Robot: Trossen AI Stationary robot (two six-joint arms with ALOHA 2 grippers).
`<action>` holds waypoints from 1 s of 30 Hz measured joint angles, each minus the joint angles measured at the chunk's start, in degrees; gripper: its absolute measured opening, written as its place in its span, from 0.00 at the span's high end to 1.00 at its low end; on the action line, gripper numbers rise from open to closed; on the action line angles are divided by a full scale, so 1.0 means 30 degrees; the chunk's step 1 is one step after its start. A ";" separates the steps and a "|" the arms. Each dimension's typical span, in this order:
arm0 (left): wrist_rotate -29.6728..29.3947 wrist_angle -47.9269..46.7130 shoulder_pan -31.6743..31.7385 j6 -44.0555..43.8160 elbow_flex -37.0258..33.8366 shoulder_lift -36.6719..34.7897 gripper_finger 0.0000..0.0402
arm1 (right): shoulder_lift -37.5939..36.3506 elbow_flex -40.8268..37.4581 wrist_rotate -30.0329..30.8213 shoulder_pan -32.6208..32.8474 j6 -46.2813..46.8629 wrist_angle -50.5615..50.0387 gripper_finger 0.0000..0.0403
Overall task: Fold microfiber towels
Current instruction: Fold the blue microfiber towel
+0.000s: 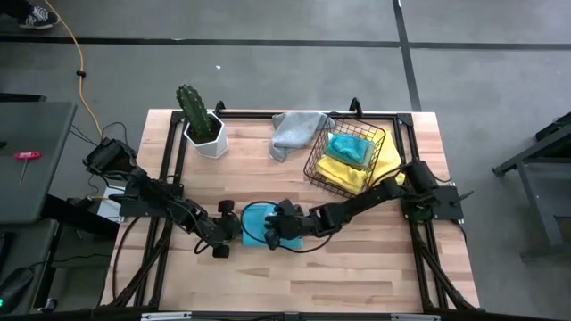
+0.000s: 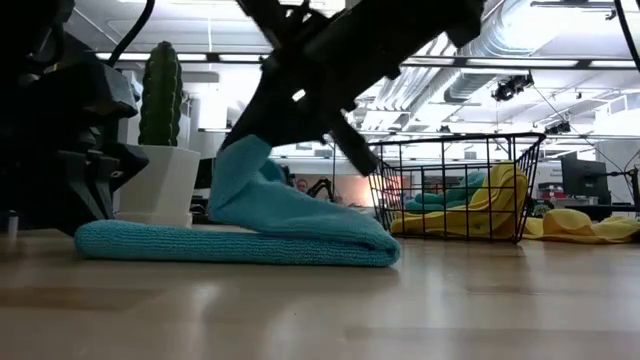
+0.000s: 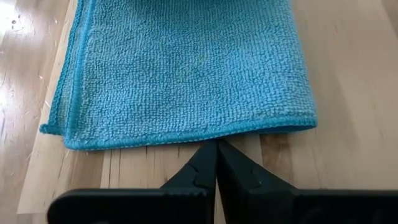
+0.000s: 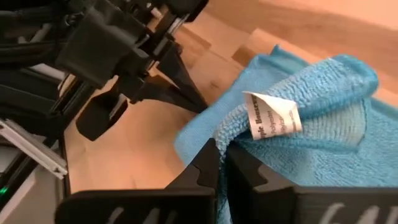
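wooden table (image 1: 357, 259), folded teal towel (image 1: 259, 223) flat, right end effector (image 4: 219, 152) pinching its corner

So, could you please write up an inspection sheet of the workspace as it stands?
Surface: wooden table, black-framed.
Job's things: teal towel part-folded mid-table; grey towel beside the basket; teal and yellow towels in the wire basket.
Clutter: potted cactus.
Grippers: left gripper shut, empty, at the towel's edge; right gripper shut on the teal towel, lifting a fold.
Cables: yellow cord on the floor.
Surroundings: a shoe at the frame edge.
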 joint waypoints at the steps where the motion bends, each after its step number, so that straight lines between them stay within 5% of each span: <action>1: -0.0021 0.0006 -0.0002 -0.0002 0.0000 0.0000 1.00 | 0.0127 0.0000 -0.0262 -0.0064 0.0035 0.0248 1.00; 12: -0.0147 0.0041 -0.0015 0.0049 -0.0005 0.0000 1.00 | 0.0552 -0.0007 -0.1002 -0.0594 -0.0705 0.3169 0.93; 24: -0.0331 0.0070 -0.0029 0.0041 -0.0007 -0.0007 1.00 | 0.0552 -0.0007 -0.0129 -0.0750 -0.2329 0.5622 0.47; 30: -0.0238 0.0027 -0.0028 0.0401 -0.0007 -0.0091 1.00 | 0.0260 -0.0007 -0.1165 -0.0750 -0.4779 0.7518 0.36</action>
